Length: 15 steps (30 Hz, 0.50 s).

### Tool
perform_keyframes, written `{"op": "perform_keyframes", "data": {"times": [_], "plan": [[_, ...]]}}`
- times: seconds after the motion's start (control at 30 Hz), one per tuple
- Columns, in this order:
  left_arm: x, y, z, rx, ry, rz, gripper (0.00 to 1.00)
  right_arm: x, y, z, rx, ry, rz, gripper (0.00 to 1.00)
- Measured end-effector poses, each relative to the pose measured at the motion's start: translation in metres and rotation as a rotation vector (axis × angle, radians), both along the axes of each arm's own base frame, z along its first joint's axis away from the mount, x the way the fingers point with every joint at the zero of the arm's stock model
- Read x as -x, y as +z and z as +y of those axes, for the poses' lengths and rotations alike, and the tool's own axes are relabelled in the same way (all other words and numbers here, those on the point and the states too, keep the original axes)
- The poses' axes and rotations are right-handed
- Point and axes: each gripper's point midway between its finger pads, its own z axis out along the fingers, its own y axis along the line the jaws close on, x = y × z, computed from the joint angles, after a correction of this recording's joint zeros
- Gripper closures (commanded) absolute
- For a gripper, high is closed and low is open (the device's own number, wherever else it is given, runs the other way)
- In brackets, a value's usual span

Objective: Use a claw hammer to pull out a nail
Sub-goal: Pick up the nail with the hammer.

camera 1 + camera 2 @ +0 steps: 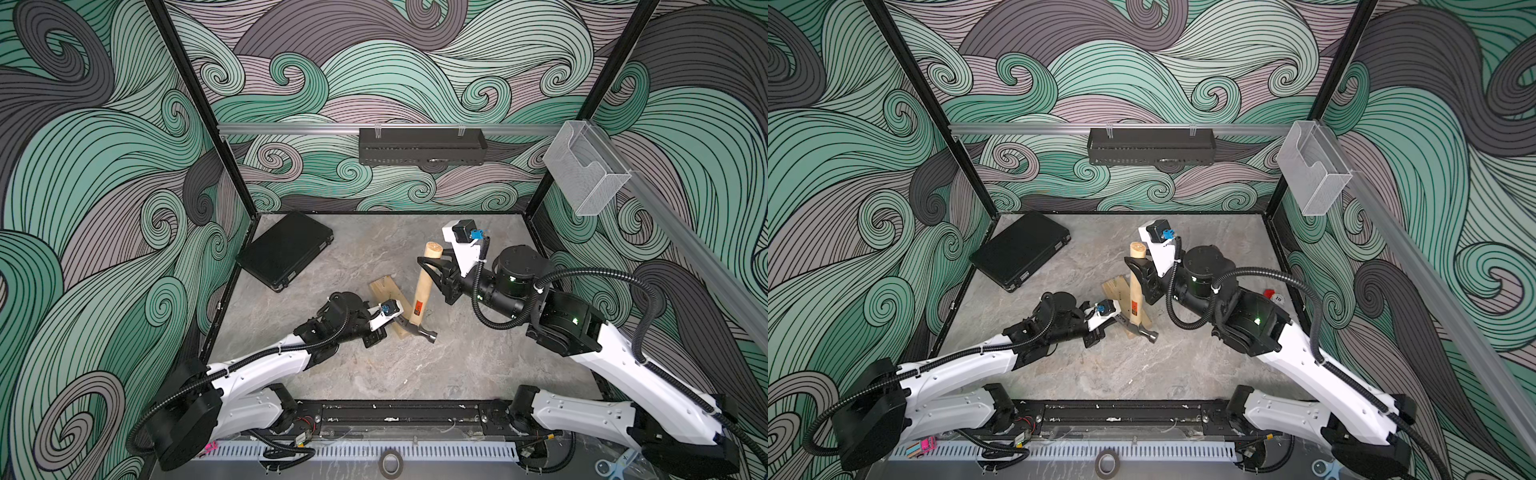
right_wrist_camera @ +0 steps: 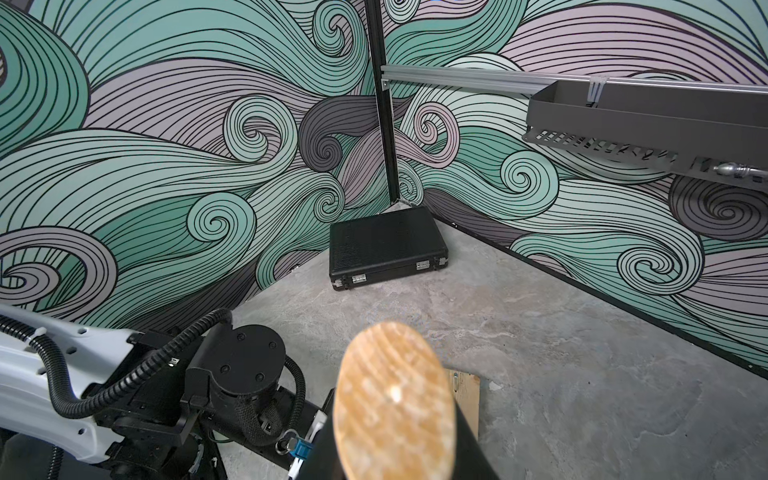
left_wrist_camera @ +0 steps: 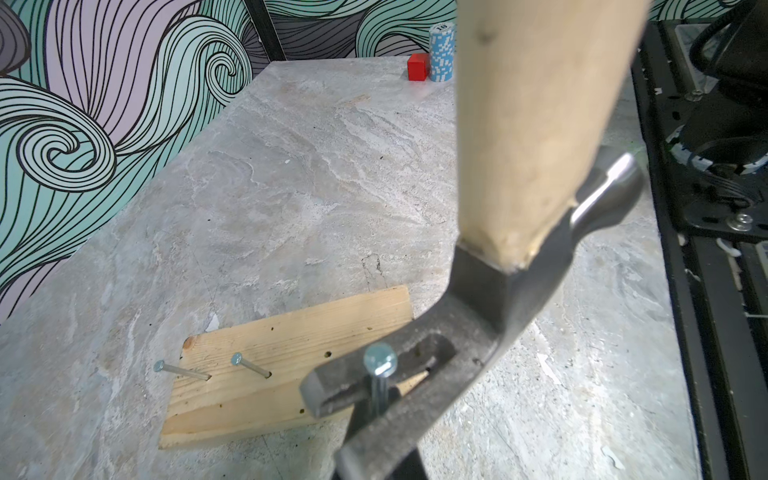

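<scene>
Above the plank (image 3: 291,328), claw hammer (image 3: 519,174) straddles pulled nail (image 3: 379,360).

We see a grey, marbled counter (image 1: 374,374) spanning the cell from wall to wall. A closed black case (image 1: 284,249) lies flat in its far left corner, close to both walls, with its latches facing the middle. Near the centre a pale wooden board (image 3: 291,345) lies on the stone, set at a slant to the counter's edges. By the right wall we find a small red block (image 3: 417,66) standing just beside a stack of blue-and-white poker chips (image 3: 441,52), well apart from the board.
</scene>
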Motion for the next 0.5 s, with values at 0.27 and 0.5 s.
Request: {"op": "perform_keyframes", "data": {"times": [0.27, 0.5], "plan": [[-0.006, -0.001, 0.004, -0.009, 0.040, -0.006, 1.00, 0.000, -0.004, 0.001, 0.017, 0.005, 0.003, 1.00], [-0.020, 0.000, 0.014, -0.001, 0.157, 0.011, 1.00, 0.001, -0.007, -0.002, 0.031, -0.001, 0.003, 1.00]]}}
